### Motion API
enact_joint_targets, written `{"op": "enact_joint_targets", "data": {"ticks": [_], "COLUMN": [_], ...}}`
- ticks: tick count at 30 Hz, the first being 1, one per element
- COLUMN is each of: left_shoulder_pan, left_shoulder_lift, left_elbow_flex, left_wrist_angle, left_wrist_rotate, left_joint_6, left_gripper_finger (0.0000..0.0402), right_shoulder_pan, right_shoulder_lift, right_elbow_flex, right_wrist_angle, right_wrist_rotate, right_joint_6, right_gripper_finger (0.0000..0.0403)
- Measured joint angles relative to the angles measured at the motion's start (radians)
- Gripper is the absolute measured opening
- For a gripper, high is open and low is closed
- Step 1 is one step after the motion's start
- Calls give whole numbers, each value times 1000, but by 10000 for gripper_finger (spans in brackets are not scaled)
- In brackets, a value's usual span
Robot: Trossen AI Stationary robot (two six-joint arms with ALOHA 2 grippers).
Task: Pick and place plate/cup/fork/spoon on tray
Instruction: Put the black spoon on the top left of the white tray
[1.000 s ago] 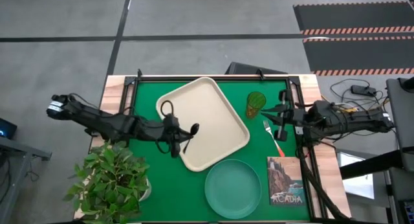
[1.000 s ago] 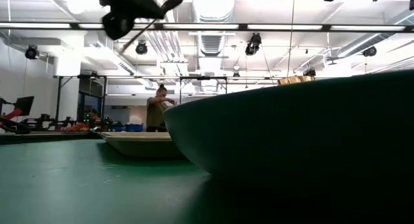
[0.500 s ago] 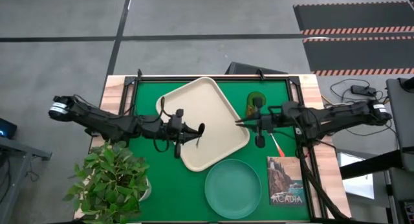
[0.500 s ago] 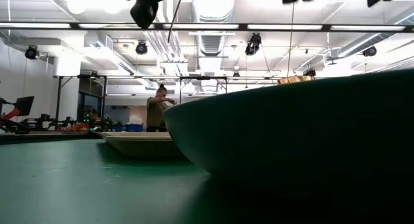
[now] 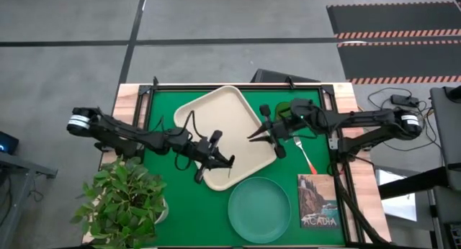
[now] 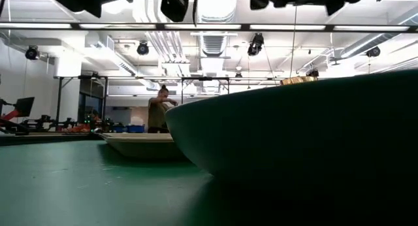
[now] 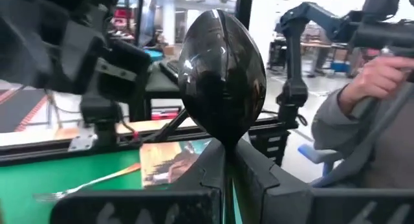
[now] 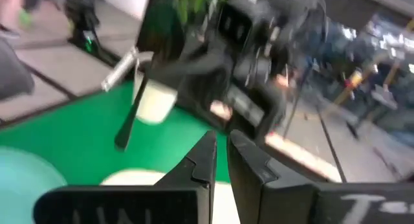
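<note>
My left gripper [image 5: 220,160] hangs over the near part of the cream-white tray [image 5: 216,119], shut on the black spoon [image 7: 223,75]. My right gripper [image 5: 252,136] is shut and empty over the tray's right rim. The amber cup [image 5: 287,108] stands on the green mat beside my right arm, which partly hides it. The red-handled fork [image 5: 304,154] lies on the mat right of the tray. The teal plate [image 5: 259,209] rests on the mat at the near edge. In the low view the plate [image 6: 294,141] fills the foreground, with the tray [image 6: 140,145] behind it. My left gripper pinches the spoon's thin neck [image 7: 226,141], just below the oval bowl, between its two fingers. The spoon stands crosswise to the fingers, with the bowl sticking up above the fingertips. It is lifted clear above the tray.
An "Acadia" picture book [image 5: 318,200] lies at the near right corner. A potted plant [image 5: 122,198] stands at the near left corner. A person in a grey sleeve [image 7: 362,127] stands beyond the table's right side.
My left gripper has carried the spoon toward the table's right and near edge, over the tray's near part, and has turned as it went. My right gripper has moved from beside the fork toward the table's left and now hangs over the tray's right rim.
</note>
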Motion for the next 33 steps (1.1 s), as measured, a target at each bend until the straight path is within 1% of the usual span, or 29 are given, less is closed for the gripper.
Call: {"op": "enact_joint_targets", "data": {"ticks": [4,10,12,15,18,22,25,28,31,33], "left_shoulder_pan": [23,49,56,63,66,78,85,89,92,94], "left_shoulder_lift": [30,50,52,51,50,54,60,69,77,79], "left_elbow_flex": [2,2,2,1,1,1,1,3,5,2], "left_wrist_angle": [4,1,-1,-4,-4,-2,-2,-1,7,15], "left_wrist_rotate": [11,37,38,38,38,40,40,44,45,45], "left_joint_6": [0,-1,-2,-3,-3,-3,-3,-4,-4,-4], "left_gripper_finger": [0,0,0,0,0,0,0,0,0,0], "right_shoulder_pan": [-34,-30,-31,-31,-31,-31,-31,-32,-31,-31], "right_shoulder_lift": [40,87,101,124,142,181,210,250,288,311], "right_elbow_flex": [1,26,39,62,80,106,137,168,200,227], "right_wrist_angle": [47,79,74,64,71,66,69,68,62,68], "right_wrist_rotate": [-95,-115,-118,-121,-132,-231,-257,-295,-408,-483], "right_joint_6": [6,30,40,50,42,37,39,41,49,64], "right_gripper_finger": [27,28,36,63,104,159,193,214,221,218]}}
